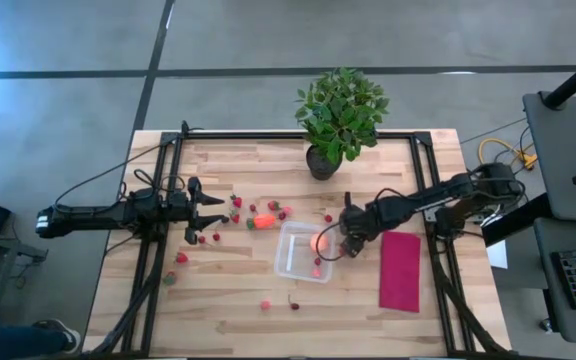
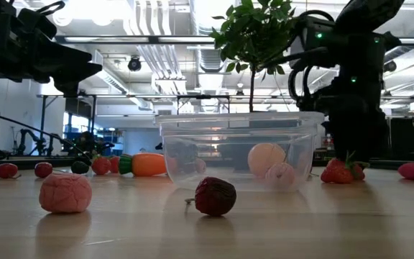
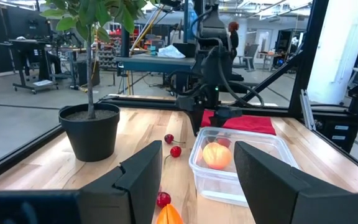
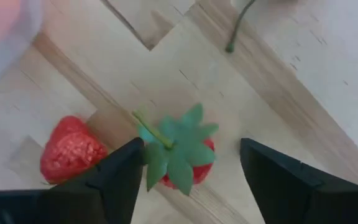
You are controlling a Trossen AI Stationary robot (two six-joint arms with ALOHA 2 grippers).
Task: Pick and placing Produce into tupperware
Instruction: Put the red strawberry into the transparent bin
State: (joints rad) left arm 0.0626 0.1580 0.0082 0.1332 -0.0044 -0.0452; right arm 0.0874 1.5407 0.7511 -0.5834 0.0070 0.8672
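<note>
The clear tupperware [image 1: 303,252] stands mid-table with a round orange-pink fruit [image 1: 320,240] inside it. My right gripper [image 4: 191,149] points down just right of it, open. Its fingers stand on either side of a small red strawberry [image 4: 180,160] that rests on the wood, green top up. A second strawberry [image 4: 70,155] lies beside it, outside the fingers. The orange-red piece with a green top [image 1: 262,221] and several tiny red pieces [image 1: 236,203] lie left of the tupperware. My left gripper [image 1: 208,210] waits at the left, open and level. My right gripper comes at the strawberry from above, pointing down. One finger [image 4: 120,177] stands right against the green leaves [image 4: 154,158], and I cannot tell whether it touches them. The other finger stands clear of the fruit.
A potted plant [image 1: 336,120] stands at the far edge. The magenta cloth [image 1: 400,270] lies flat right of my right gripper. A pink lump [image 2: 65,193] and a dark red piece [image 2: 214,196] lie near the front edge. Black rails [image 1: 158,200] run along both table sides.
</note>
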